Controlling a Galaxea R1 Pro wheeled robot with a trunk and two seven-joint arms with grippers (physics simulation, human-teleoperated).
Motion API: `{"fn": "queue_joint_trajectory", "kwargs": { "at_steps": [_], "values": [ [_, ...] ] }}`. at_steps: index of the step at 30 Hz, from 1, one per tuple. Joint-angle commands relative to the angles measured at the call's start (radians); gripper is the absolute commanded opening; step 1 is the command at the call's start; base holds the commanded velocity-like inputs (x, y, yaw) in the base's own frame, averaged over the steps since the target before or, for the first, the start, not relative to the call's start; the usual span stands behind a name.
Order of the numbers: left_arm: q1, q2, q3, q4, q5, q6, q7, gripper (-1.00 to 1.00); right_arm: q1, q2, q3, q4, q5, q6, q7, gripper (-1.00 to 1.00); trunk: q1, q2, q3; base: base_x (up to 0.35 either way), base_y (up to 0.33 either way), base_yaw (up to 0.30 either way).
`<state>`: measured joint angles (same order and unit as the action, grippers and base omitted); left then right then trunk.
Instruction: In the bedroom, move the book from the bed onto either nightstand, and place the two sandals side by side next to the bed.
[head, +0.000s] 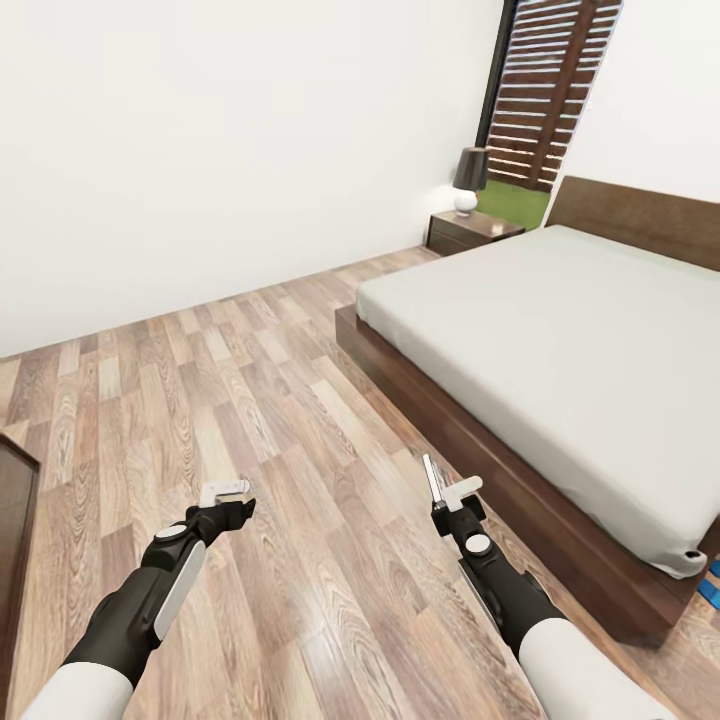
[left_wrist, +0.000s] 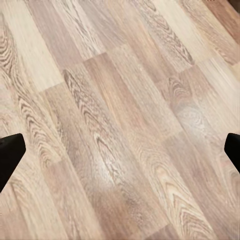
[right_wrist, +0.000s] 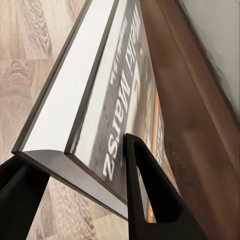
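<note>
My right gripper (head: 447, 497) is shut on the book (head: 432, 480), which it holds upright and edge-on above the wood floor, just left of the bed (head: 450, 420). The right wrist view shows the book (right_wrist: 100, 100) close up, with white lettering and an orange band, clamped between the dark fingers (right_wrist: 150, 195). My left gripper (head: 228, 492) hangs open over bare floor, and its fingertips (left_wrist: 10, 155) sit far apart in the left wrist view. A nightstand (head: 470, 232) stands at the bed's far corner. A bit of a blue sandal (head: 711, 585) peeks out past the bed's near corner.
A dark-shaded lamp (head: 468, 180) stands on the nightstand below a slatted window (head: 545, 90). A dark wooden piece of furniture (head: 15, 540) juts in at the left edge. Wood-plank floor (head: 250, 380) stretches between the white wall and the bed.
</note>
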<state>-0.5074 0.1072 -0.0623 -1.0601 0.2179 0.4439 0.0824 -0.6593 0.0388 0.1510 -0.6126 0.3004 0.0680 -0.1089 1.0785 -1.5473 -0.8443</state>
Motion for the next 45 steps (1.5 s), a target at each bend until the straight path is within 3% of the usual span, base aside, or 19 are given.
{"fn": "queue_joint_trajectory", "kwargs": {
  "at_steps": [1,20,21,22,27,34,40,43,45],
  "values": [
    [0.000,0.001,-0.004,-0.001,0.010,0.004,0.009,1.00,0.000,0.000,0.004,-0.001,0.009,0.007,-0.006,-1.00,-0.004,0.007,0.002,0.000,0.000,0.000],
    [0.000,0.000,-0.004,-0.001,0.015,0.007,0.007,1.00,0.000,0.002,0.003,-0.095,0.002,0.049,-0.009,-1.00,-0.077,0.140,0.062,0.000,0.000,0.000],
    [0.000,0.000,-0.004,-0.001,0.016,0.008,0.006,1.00,0.000,0.002,0.003,-0.095,-0.009,0.066,-0.009,-1.00,-0.081,0.147,0.065,0.000,0.000,0.000],
    [0.000,0.000,-0.004,-0.001,0.017,0.008,0.006,1.00,0.000,0.001,0.003,-0.097,-0.048,0.095,-0.009,-1.00,-0.084,0.154,0.068,0.000,0.000,0.000],
    [-0.001,0.000,-0.004,-0.001,0.020,0.010,0.006,1.00,0.000,0.001,0.002,-0.100,-0.121,0.114,-0.008,-1.00,-0.104,0.189,0.084,0.000,0.000,0.005],
    [-0.002,-0.002,-0.004,0.000,0.023,0.010,0.005,1.00,0.000,0.002,0.005,-0.100,-0.141,0.116,-0.006,-1.00,-0.130,0.238,0.106,0.000,0.000,0.184],
    [-0.002,-0.009,-0.004,0.014,0.023,0.010,-0.002,1.00,0.000,0.002,0.000,-0.100,-0.168,0.109,0.116,-1.00,-0.153,0.280,0.126,0.000,0.000,0.277],
    [-0.002,-0.010,-0.004,0.022,0.024,0.010,-0.004,1.00,0.000,0.005,-0.005,-0.100,-0.262,0.114,0.195,-1.00,-0.165,0.301,0.137,0.000,0.000,0.282],
    [-0.002,-0.012,-0.005,0.027,0.024,0.010,-0.004,1.00,0.000,0.005,-0.007,-0.100,-0.282,0.116,0.206,-1.00,-0.173,0.315,0.144,0.000,0.000,0.282]
  ]
}}
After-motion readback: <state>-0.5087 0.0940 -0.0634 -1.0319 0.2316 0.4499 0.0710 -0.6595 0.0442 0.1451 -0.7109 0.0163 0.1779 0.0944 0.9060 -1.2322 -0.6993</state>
